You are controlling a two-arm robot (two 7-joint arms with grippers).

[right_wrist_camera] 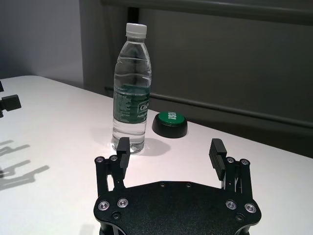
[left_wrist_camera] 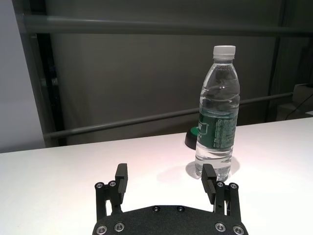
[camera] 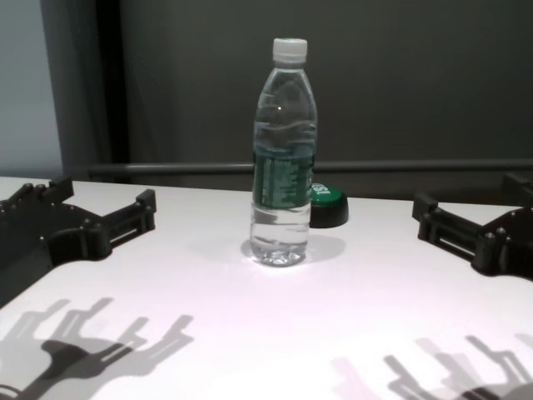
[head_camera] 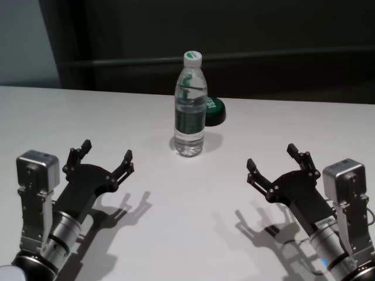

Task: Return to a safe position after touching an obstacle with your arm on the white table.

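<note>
The white worktop [head_camera: 117, 117] spreads across nearly the whole head view, plain and smooth, with a dark wall behind its far edge.

Both arms hover low over its near part, one at each side, well apart from everything standing on it. The left pincer [head_camera: 107, 157] sits at the near left, its black fingers spread wide apart with nothing between them; in the left wrist view those fingers [left_wrist_camera: 121, 177] frame bare worktop, the bottle off beyond one of them. The right pincer [head_camera: 276, 162] mirrors it at the near right — fingers likewise apart and holding nothing. Each casts a forked shadow on the white surface beneath it.

The water bottle [head_camera: 190, 105] stands upright near the middle of the worktop, farther out than both pincers and roughly between them, touching neither. It is clear plastic, with a white screw cap and a dark green label band.

Just behind the bottle, toward the right, lies a low black button [head_camera: 213, 111] with a green top — partly hidden by the bottle in the head view.
</note>
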